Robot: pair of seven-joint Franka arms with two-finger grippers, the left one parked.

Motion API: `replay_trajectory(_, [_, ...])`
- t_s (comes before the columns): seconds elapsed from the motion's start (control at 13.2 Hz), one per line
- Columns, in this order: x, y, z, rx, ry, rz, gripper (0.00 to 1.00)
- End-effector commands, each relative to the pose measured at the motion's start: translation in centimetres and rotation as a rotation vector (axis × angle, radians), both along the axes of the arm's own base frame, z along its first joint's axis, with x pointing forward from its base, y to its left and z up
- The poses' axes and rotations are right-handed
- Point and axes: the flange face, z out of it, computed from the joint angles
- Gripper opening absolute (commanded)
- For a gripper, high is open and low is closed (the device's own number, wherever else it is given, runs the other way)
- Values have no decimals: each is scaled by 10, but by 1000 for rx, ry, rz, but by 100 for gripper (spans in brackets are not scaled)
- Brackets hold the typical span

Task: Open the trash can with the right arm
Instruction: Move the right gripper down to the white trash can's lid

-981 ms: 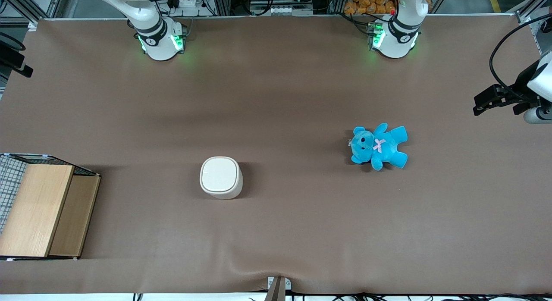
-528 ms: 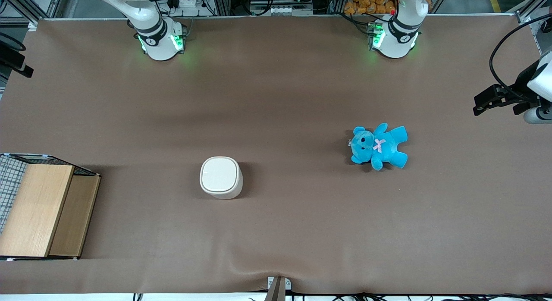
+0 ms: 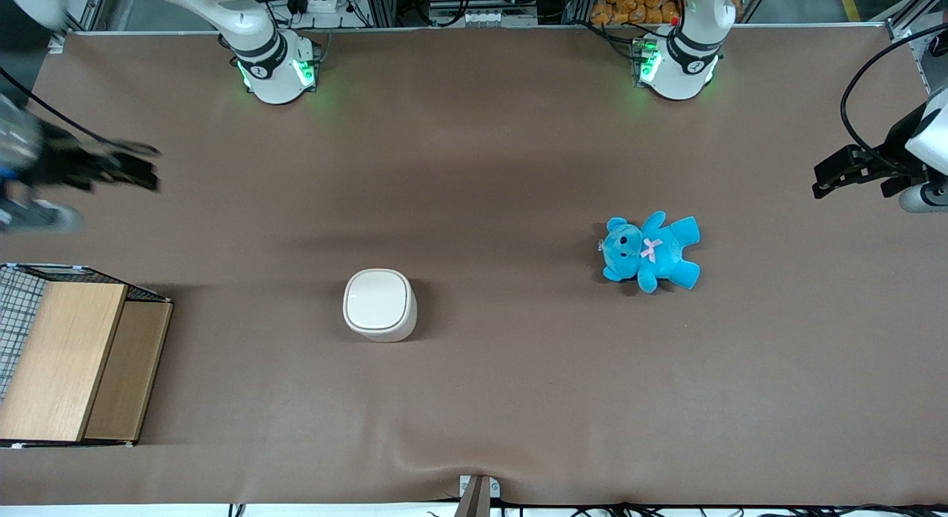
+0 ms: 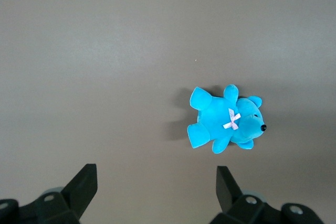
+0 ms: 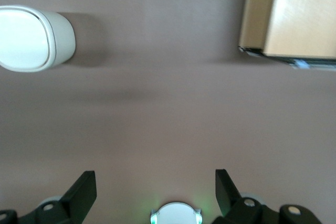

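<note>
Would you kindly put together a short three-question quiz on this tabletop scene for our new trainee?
1. True or false: the flat lid of the small cream-white plastic trash can is already raised.
2. Multiple choice: the black two-finger gripper of the right arm is
A) pressing on the bin's lid
B) holding the bright blue teddy bear
C) open, apart from the bin, toward the working arm's end of the brown table
3. Fill in: the light wooden box with wire mesh lies toward the ____ arm's end of the table.

Key: 1 false; 2 C; 3 working.
</note>
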Motion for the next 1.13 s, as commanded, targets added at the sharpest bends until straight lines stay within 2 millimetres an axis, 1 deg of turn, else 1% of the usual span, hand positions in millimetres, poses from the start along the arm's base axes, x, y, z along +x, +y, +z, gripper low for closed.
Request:
replay_trajectory(0.0, [31, 45, -55, 14, 13, 31, 100])
replay_trajectory(0.08, [40, 62, -77, 17, 14, 16, 100])
replay_trajectory(0.15, [45, 80, -91, 31, 8, 7, 100])
replay_trajectory(0.23, [48, 104, -104, 30, -3, 14, 100])
replay_trajectory(0.3, [50, 124, -118, 25, -9, 20, 91])
replay_trajectory(0.38, [54, 137, -128, 30, -28, 30, 39])
replay_trajectory(0.45, [57, 152, -138, 42, -50, 40, 1])
replay_trajectory(0.53, [59, 164, -149, 78, -51, 28, 0])
replay_trajectory(0.68, [66, 176, -178, 105, -35, -8, 0])
replay_trajectory(0.83, [64, 202, -196, 96, -55, -23, 0])
replay_trajectory(0.98, [58, 221, -208, 72, -44, -41, 0])
replay_trajectory(1.06, [58, 221, -213, 63, -39, -38, 0])
